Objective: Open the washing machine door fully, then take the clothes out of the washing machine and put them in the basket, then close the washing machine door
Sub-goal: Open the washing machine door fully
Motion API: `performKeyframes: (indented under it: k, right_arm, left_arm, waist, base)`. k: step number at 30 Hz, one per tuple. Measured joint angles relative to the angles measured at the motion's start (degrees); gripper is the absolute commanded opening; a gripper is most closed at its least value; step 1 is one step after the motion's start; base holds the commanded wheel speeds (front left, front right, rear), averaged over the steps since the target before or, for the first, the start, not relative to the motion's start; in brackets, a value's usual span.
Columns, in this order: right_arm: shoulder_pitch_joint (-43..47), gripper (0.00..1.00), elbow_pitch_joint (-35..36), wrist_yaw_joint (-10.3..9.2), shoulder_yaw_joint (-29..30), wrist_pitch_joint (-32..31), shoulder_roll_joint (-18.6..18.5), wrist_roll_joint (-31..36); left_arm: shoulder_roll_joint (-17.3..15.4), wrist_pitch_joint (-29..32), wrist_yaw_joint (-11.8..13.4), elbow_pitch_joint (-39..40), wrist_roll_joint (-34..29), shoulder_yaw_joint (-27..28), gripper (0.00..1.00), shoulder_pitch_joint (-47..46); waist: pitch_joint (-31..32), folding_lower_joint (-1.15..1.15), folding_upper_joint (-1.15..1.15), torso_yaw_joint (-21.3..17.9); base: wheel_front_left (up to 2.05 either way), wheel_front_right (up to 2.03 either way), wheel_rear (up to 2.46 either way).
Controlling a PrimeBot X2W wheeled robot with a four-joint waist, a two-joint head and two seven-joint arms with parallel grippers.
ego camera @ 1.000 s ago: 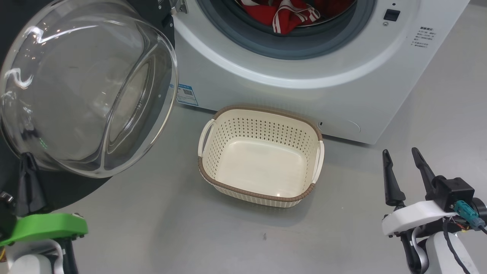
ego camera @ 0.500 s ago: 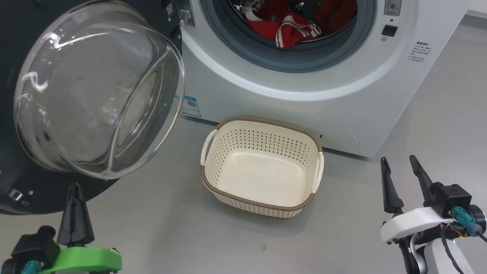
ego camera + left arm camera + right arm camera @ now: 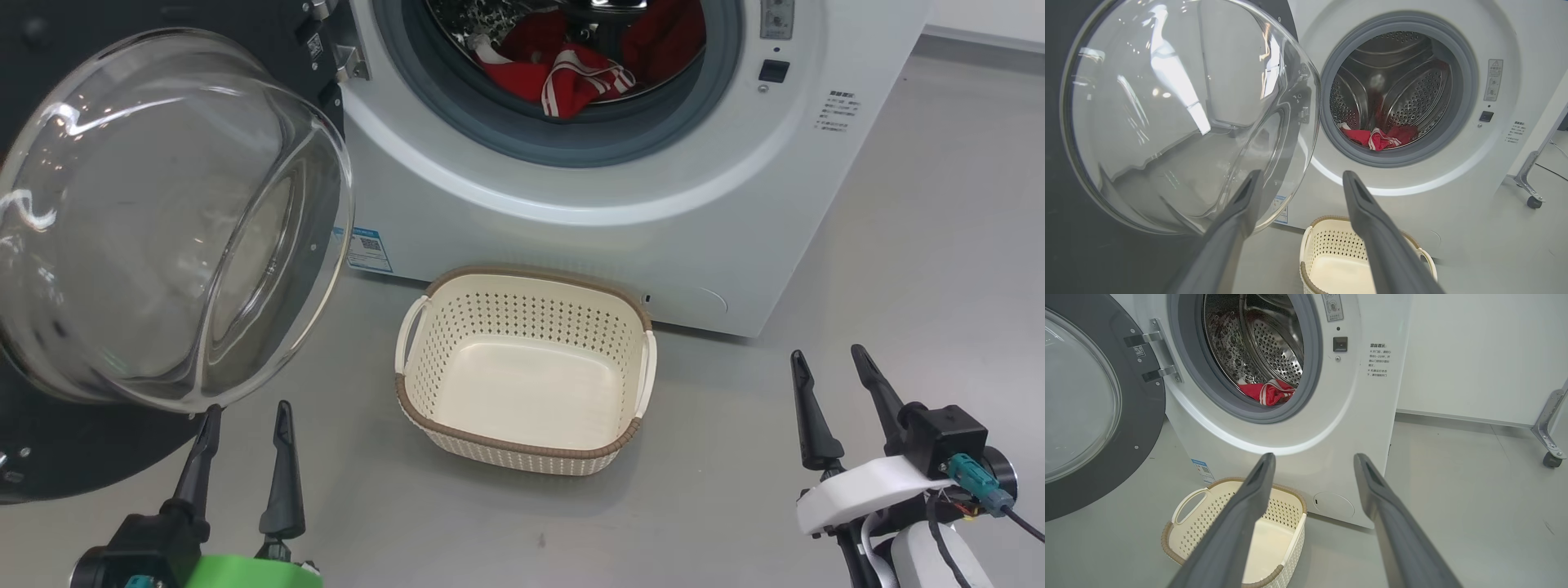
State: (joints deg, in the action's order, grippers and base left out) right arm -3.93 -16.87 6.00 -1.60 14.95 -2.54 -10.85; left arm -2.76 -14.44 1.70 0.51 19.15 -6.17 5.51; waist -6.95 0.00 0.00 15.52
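Head view: I have my left gripper [image 3: 249,410] and right gripper [image 3: 826,353] low in front, both with jaws spread and holding nothing. Between the two pairs of jaws, just beyond their tips, sits the basket [image 3: 522,276], and the washing machine door [image 3: 163,220] stands open directly past my left jaws. Farther ahead, the clothes [image 3: 571,77] lie inside the washing machine [image 3: 571,237].

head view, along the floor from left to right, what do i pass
left claw → basket → right claw
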Motion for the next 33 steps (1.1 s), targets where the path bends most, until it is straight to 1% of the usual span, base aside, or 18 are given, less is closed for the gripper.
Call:
performKeyframes:
  k: [5,11,20,25,29,30,33]
  right_arm:
    - [0.0,1.0,0.51,0.0,-1.12,0.0,0.01,-0.77]
    - [-0.01,1.0,1.59,0.0,-2.64,0.0,0.02,-1.33]
    - [0.0,1.0,2.69,-0.01,-3.97,0.0,0.01,-2.81]
    - [0.31,1.0,3.39,-0.1,-4.7,0.0,0.01,-3.27]
    - [0.94,1.0,3.82,-0.21,-4.86,-0.01,0.01,-3.59]
    - [1.04,1.0,3.88,-0.6,-4.74,0.0,0.02,-3.59]
    - [1.44,1.0,4.45,-0.9,-4.43,0.0,-0.01,-3.59]
  left_arm:
    - [-0.01,0.42,-0.26,0.71,-0.04,-1.35,1.0,0.1]
    - [-0.02,0.87,-0.41,1.53,-0.01,-1.26,1.0,0.1]
    - [-0.07,3.09,-0.38,1.2,-0.18,-1.72,1.0,0.1]
    - [-0.2,4.13,0.03,0.87,-0.58,-1.86,1.0,0.15]
    - [-0.42,4.87,0.1,0.82,-0.86,-2.08,1.0,0.18]
    - [-0.42,4.95,0.1,0.77,-0.99,-2.27,1.0,0.18]
    - [-0.41,5.57,0.1,0.45,-1.1,-2.86,1.0,0.18]
  waist:
    - [0.11,0.0,0.0,-2.29]
    - [0.03,0.0,0.0,-5.7]
    - [0.04,0.0,0.0,-11.36]
    - [0.22,0.0,0.0,-14.09]
    - [0.17,0.0,0.0,-15.89]
    - [0.15,0.0,0.0,-16.25]
    - [0.15,0.0,0.0,-16.86]
  base:
    - [0.0,0.0,0.0]
    - [0.0,0.0,0.0]
    - [0.0,0.0,0.0]
    - [0.0,0.0,0.0]
    - [0.0,0.0,0.0]
    - [0.0,0.0,0.0]
    - [0.0,0.0,0.0]
